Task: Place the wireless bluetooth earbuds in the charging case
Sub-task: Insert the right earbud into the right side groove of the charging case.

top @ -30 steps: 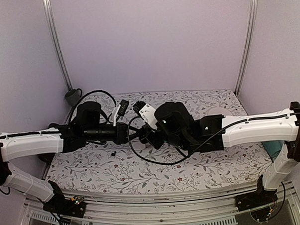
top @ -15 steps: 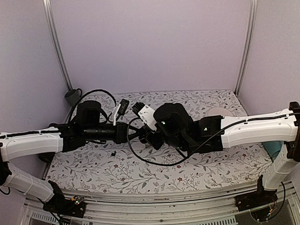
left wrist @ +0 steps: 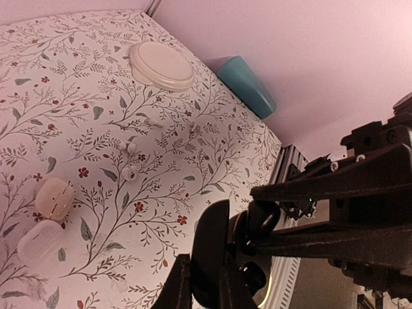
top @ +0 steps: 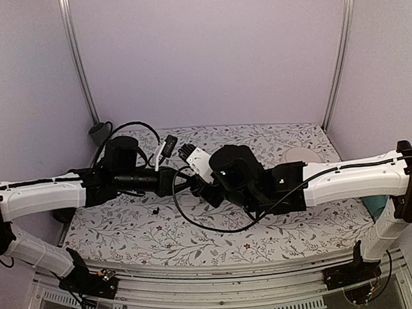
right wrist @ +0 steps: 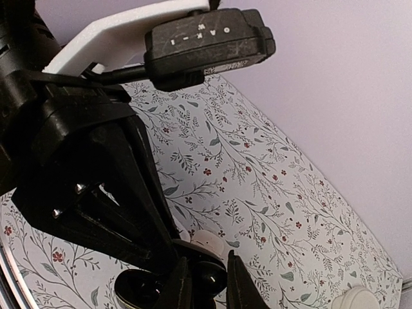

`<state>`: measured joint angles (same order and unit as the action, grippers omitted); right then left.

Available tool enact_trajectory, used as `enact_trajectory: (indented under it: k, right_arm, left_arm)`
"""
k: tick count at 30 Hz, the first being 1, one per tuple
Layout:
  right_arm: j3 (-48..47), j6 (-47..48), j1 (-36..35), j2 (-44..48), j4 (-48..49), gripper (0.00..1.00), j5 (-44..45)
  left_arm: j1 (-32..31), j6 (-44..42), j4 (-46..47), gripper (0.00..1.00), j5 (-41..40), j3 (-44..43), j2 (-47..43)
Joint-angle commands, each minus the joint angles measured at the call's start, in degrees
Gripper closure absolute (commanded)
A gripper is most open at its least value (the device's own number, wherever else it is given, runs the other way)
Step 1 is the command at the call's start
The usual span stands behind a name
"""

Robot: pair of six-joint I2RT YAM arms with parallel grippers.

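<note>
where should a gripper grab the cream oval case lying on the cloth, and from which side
Probably straight down from above, pinching the cream oval case across its middle: it lies flat on the floral cloth, a low rounded pebble with no handle. Grip the two flanks not facing the clear white case, which sits close beside it.

Right wrist view, top centre of frame: black camera housing (right wrist: pixel 209 45) carries small white lettering, letters O, A, K, then dash and a stroke like I or 1, single W on line beside. Lettering tilted with housing. No other text, label or number legible in any view.
</note>
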<state>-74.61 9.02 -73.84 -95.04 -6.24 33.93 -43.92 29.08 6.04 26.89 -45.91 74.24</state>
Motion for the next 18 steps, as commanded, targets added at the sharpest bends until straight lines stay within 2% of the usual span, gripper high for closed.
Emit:
enact_trajectory:
  k: [1, 5, 7, 18]
  right_arm:
    - [0.96, 1.16, -0.86, -1.32, 0.47, 0.84, 0.06]
    - [0.87, 0.97, -1.04, -1.37, -0.12, 0.82, -0.64]
    - [0.72, 0.70, -1.04, -1.37, -0.74, 0.77, -1.09]
    - [-0.10, -3.39, -1.08, -1.99, -3.35, 0.71, -3.87]
  left_arm:
    - [1.01, 0.43, 1.60, 1.00, 1.11, -2.08, -1.64]
    - [1.08, -0.12, 1.33, 1.00, 0.57, -2.00, -2.07]
    - [1.05, -0.38, 1.13, 1.00, 0.25, -2.01, -2.33]
    - [1.03, -2.55, 0.03, 1.00, -1.47, -2.50, -3.03]
